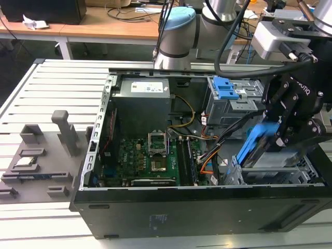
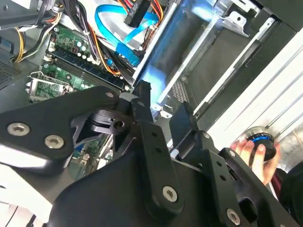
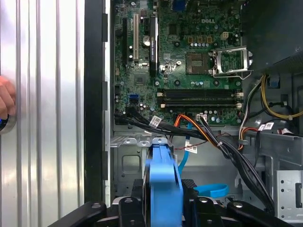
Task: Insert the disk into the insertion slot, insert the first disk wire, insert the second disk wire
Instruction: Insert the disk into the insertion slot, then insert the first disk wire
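The disk (image 1: 253, 145), in its bright blue carrier frame, hangs tilted over the lower right corner of the open computer case. My black gripper (image 1: 275, 139) is shut on it from above. Just under it sits the insertion slot (image 1: 275, 174), a silver-grey metal cage. In the first wrist view the disk's blue frame (image 3: 163, 182) stands edge-on between my fingers, above the slot's metal wall (image 3: 128, 163). A blue flat wire (image 3: 210, 190) lies looped beside the slot, and a black and orange wire bundle (image 3: 213, 137) runs past it. The second wrist view shows the disk as a blue blur (image 2: 158, 71).
The motherboard (image 1: 150, 155) covers part of the case floor, with the power supply (image 1: 142, 101) behind it. A grey bay with blue latches (image 1: 228, 93) stands beyond the slot. Grey fixtures (image 1: 36, 155) lie on the slatted table at the exterior view's left. A hand (image 2: 253, 153) rests outside the case.
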Tool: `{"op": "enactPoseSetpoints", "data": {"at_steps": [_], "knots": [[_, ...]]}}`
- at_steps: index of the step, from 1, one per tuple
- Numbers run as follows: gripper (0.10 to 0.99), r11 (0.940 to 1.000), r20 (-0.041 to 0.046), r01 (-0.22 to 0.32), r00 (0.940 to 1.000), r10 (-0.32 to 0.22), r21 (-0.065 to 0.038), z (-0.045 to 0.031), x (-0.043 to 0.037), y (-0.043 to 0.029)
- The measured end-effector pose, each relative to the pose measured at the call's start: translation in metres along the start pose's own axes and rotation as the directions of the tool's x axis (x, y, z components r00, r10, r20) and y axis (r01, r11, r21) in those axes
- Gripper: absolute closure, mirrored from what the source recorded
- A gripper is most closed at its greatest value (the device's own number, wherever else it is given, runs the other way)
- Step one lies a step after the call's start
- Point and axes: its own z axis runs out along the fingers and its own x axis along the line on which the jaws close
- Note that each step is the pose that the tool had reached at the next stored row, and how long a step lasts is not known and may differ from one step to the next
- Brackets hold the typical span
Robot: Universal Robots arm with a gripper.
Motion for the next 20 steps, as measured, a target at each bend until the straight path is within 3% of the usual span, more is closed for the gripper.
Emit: {"op": "enactPoseSetpoints", "data": {"at_steps": [3,5,6,7,18,20], "knots": [[0.647,1.0,0.0001,0.0,1.0,0.0,0.0,0.0003,0.0,0.0],[0.792,1.0,0.0001,0.0,1.0,0.0,0.0,0.0005,0.0,0.0],[0.792,1.0,0.0002,0.0,1.0,0.0,0.0,0.0006,0.0,0.0],[0.973,1.0,0.0002,0.0,1.0,0.0,0.0,0.0007,0.0,0.0],[0.98,1.0,0.0003,0.0,1.0,0.0,0.0,0.0019,0.0,-0.001],[0.98,1.0,0.0001,0.0,1.0,0.0,0.0,0.0025,-0.0043,-0.0212]]}}
